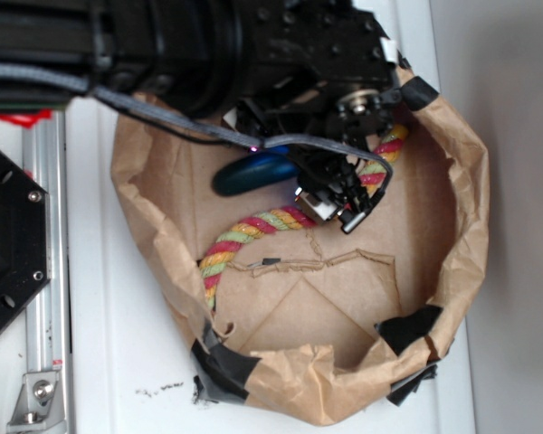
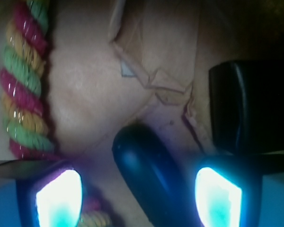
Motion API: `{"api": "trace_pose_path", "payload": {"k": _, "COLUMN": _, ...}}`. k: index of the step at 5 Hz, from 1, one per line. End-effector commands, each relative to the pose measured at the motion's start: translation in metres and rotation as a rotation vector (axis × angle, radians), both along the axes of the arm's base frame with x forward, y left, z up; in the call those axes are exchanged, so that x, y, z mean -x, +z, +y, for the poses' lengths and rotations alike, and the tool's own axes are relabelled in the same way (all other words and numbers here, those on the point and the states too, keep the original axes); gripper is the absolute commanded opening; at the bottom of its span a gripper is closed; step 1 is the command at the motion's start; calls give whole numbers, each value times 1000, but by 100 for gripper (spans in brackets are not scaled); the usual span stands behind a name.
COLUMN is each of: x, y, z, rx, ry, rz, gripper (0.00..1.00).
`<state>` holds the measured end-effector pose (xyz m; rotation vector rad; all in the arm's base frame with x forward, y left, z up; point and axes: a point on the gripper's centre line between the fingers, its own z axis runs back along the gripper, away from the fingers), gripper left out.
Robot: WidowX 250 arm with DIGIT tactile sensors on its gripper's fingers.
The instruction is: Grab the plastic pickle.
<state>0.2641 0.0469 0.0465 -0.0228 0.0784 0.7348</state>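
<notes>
Two glowing fingertips [image 2: 59, 198] fill the bottom of the wrist view, spread apart, with the pickle [image 2: 149, 175] running up between them. The gripper [image 2: 138, 198] is released and holds nothing. The pickle sits closer to the right pad, but its rounded end points up and to the left, so it lies at a slant to the jaws rather than square across them.

From the exterior view, the pickle [image 1: 252, 172] lies on the floor of the paper bag [image 1: 145, 172], near the bag's back-left wall, partly hidden under the arm. The rope [image 1: 253, 231] curves across the floor just beside it, and in the wrist view it runs along the left, passing close under the left finger. A black block [image 2: 248, 106] stands at the right, just past the right finger.

The step in hand looks like the final drop and close. To do it well, I would lower straight down so both pads meet the pickle's flanks, keeping the left pad clear of the rope so strands are not pinched in. The glossy, rounded body may squirt out, so close slowly at its middle.
</notes>
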Motion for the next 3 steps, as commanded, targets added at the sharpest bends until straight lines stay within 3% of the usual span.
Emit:
{"api": "trace_pose_path", "payload": {"k": 1, "x": 8, "y": 19, "z": 11, "rx": 16, "ry": -189, "rz": -78, "gripper": 100}}
{"api": "trace_pose_path", "payload": {"k": 2, "x": 16, "y": 23, "z": 26, "rx": -87, "ry": -278, "rz": -63, "gripper": 100}}
{"api": "trace_pose_path", "payload": {"k": 3, "x": 25, "y": 12, "z": 51, "rx": -100, "ry": -306, "rz": 25, "gripper": 100}}
